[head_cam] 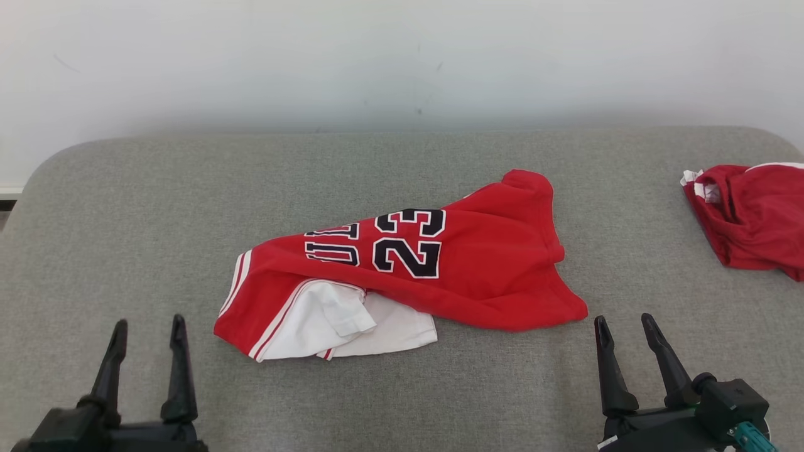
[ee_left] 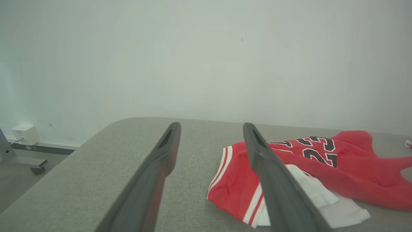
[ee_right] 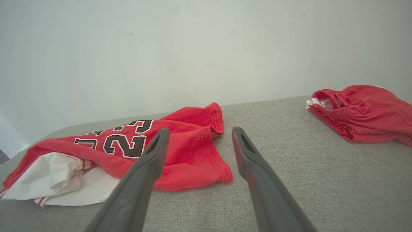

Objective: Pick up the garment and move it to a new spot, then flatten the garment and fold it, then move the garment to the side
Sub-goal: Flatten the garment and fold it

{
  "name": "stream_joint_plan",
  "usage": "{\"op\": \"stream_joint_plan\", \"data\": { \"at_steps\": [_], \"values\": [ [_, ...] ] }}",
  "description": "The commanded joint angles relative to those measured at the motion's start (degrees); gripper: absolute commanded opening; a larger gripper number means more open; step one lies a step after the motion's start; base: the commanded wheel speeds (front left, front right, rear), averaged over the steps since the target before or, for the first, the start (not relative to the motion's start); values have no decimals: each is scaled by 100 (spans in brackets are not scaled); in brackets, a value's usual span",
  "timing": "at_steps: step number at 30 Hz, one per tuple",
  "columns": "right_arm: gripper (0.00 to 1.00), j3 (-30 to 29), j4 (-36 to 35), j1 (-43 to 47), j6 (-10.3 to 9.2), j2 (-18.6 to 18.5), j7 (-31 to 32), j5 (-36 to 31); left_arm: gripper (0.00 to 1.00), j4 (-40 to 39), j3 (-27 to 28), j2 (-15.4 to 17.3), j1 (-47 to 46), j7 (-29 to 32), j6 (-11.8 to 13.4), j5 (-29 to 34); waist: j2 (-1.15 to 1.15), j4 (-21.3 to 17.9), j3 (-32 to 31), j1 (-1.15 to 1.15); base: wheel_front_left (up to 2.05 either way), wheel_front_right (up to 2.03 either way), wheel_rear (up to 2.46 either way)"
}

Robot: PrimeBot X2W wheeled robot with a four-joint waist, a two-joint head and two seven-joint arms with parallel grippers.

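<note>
Both hands, left point(head_cam: 149, 321) and right point(head_cam: 624, 319), hover spread and empty by the near edge of the bench point(head_cam: 125, 207), and the jersey point(head_cam: 477, 263) lies rumpled mid-bench between them, a white part showing at its near left. Flattening looks to be the step in hand: each hand should pinch a near corner and draw outward. Open room lies toward the left and far edges, while another red garment point(head_cam: 754, 220) crowds the right edge.

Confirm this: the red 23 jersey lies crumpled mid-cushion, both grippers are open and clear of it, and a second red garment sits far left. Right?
The second red garment sits far right on the cushion, not left; the head view shows it. The rest holds: the red 23 jersey lies crumpled mid-cushion, left gripper and right gripper open and clear of it.
</note>
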Motion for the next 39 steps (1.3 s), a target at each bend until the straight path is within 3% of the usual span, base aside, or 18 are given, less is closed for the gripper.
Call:
{"op": "stream_joint_plan", "data": {
  "at_steps": [1,10,17,31,39],
  "values": [
    [100,0,3,67,-15,5,-26,7,100,-63,62,-37,108,-13,20,21,0,16,-20,1,0,0,0],
    [100,44,-2,60,-15,-66,-27,67,100,-126,135,-251,394,-13,-59,150,0,-3,3,1,0,0,0],
    [100,74,0,-35,-15,-87,-26,45,100,135,-292,-285,-64,-12,-286,321,0,-85,111,1,0,0,0],
    [100,100,3,-252,-15,-39,-26,62,100,1594,-1395,-308,-1090,-13,-457,314,0,-744,550,1,0,0,0],
    [100,80,-73,-358,-15,-29,-26,59,100,2308,-1464,-234,-1410,-12,-407,441,0,-1065,825,1,0,0,0]
  ]
}}
